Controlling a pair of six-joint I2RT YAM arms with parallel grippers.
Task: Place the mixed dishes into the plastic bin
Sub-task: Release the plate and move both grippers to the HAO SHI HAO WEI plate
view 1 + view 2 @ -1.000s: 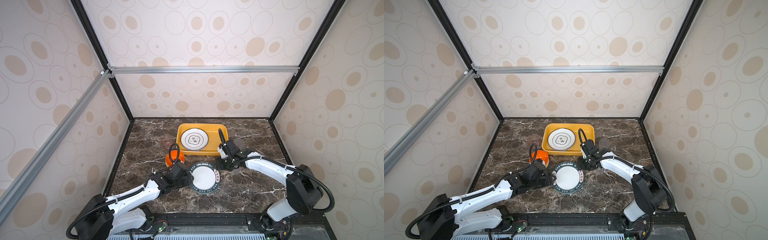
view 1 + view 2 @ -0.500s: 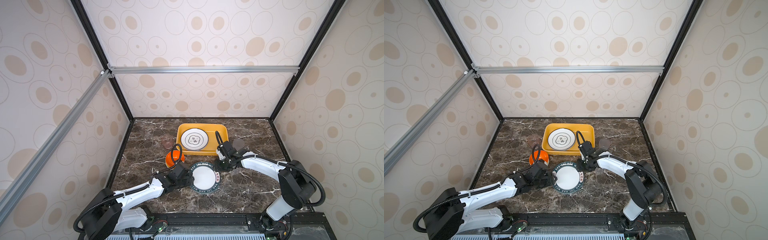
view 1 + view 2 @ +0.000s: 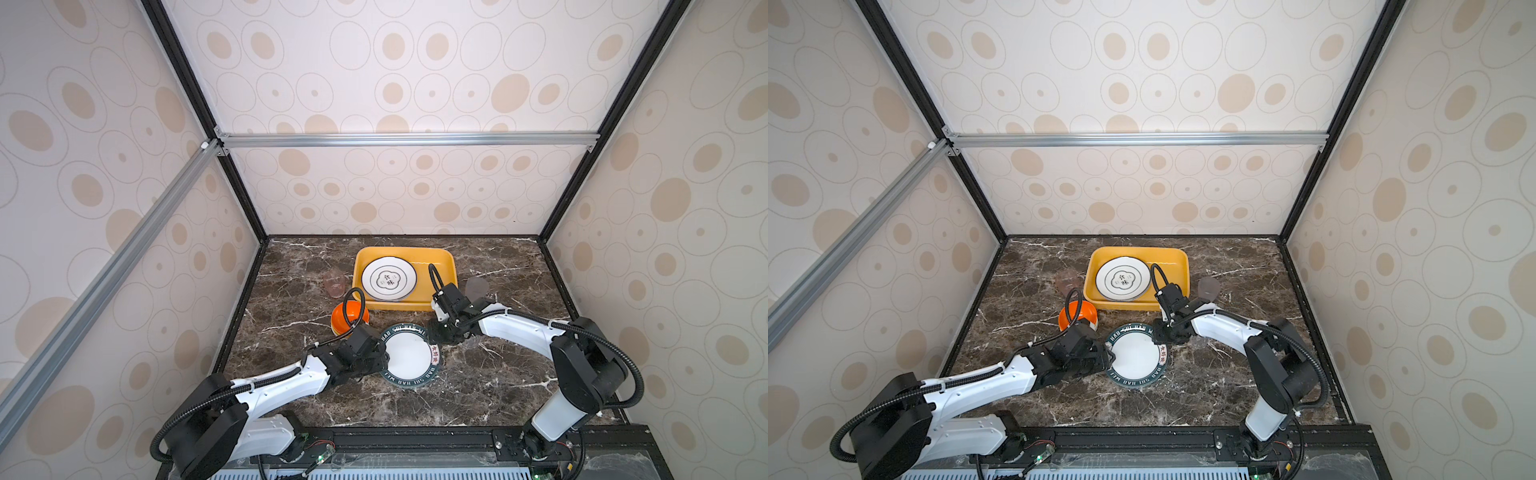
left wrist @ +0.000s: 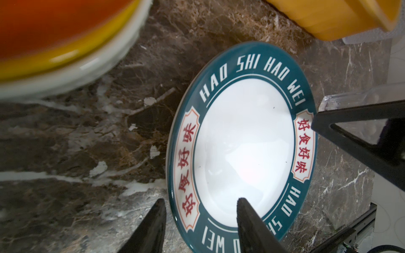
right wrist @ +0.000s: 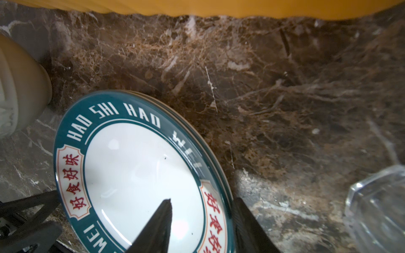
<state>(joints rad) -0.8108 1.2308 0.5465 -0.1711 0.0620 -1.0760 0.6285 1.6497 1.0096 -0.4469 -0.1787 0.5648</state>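
teal-rimmed plate (image 3: 409,356) lies flat on the marble table (image 3: 478,386), just in front of the yellow bin (image 3: 405,249). left gripper (image 4: 201,199) and right gripper (image 5: 202,199) have moved in; each stands spread astride the rim, apparently not yet pinching. lift into bin pending.

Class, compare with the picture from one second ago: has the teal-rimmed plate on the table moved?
No. The teal-rimmed plate lies at the same gap from the near wall of the yellow bin, in both top views.

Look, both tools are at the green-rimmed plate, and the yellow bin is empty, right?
No, the yellow bin isn't empty: both top views show a white plate in it. The left tool and right tool are at the green-rimmed plate.
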